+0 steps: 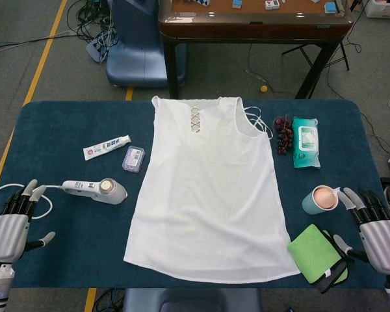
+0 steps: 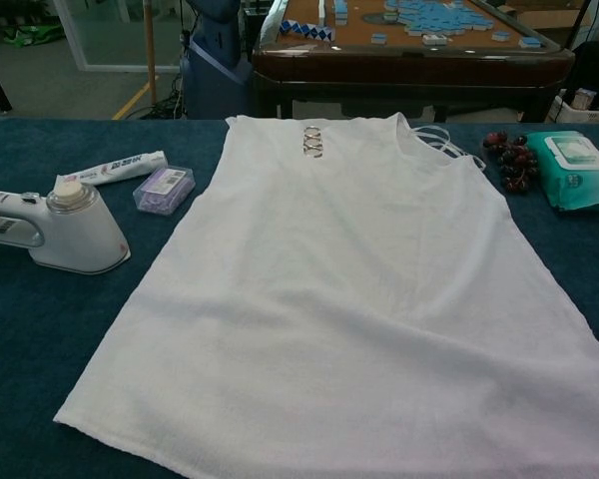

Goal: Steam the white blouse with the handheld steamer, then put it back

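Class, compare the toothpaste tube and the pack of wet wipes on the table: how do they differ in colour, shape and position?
The toothpaste tube is white, long and slim; the pack of wet wipes is teal, broad and flat. The tube lies at an angle left of the white blouse, next to a small purple box; the pack lies right of the blouse, beside dark grapes. Both lie flat on the blue table, away from either robot hand.

Grey floor (image 1: 39, 39), yellow line (image 1: 42, 58), wooden table (image 1: 253, 26)
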Motion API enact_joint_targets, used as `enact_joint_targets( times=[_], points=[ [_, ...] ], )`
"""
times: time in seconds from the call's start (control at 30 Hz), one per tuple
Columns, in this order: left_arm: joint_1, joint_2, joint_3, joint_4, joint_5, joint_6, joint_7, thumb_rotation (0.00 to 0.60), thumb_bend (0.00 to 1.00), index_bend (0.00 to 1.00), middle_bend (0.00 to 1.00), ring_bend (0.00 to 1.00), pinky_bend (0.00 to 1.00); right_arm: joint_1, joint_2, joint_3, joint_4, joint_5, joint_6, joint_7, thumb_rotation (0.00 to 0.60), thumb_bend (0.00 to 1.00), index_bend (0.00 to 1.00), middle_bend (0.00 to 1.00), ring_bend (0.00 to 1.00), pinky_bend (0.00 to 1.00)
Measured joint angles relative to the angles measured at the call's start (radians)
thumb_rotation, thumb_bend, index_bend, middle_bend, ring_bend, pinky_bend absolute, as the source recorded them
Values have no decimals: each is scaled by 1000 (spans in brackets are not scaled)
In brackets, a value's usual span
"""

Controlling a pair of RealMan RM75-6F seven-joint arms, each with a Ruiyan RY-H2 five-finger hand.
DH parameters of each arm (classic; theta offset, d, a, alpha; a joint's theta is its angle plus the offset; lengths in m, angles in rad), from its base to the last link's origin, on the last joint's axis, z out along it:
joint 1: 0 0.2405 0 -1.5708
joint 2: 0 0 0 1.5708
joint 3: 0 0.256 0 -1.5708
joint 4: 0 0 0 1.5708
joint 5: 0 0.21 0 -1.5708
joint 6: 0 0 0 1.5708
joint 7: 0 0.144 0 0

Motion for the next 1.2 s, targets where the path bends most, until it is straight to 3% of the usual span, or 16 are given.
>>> enact_joint_targets(
  times=[0.17, 0.33, 0.53, 1.2],
  points=[
    [-69, -13, -27, 36, -25, -90, 3, 600, 80, 95, 16, 37, 85, 11, 22, 16, -31, 7, -4, -27, 600, 263, 0, 94, 0, 0],
    [-148, -53, -55, 95, -74, -195, 16, 600, 192, 95, 24, 42, 86, 15, 34, 26, -44, 18, -5, -46, 600, 263, 0, 94, 0, 0],
    [-229, -122, -78, 189, -138, -294, 34, 600, 197, 112, 32, 42, 86, 13, 40, 28, -52, 30, -6, -52, 600, 263, 0, 94, 0, 0],
    [-348, -330, -98, 560, -219, -392, -21, 600, 196, 182, 104, 102, 87, 2, 33, 27, -37, 58, -7, -33, 600, 263, 0, 94, 0, 0]
  ],
)
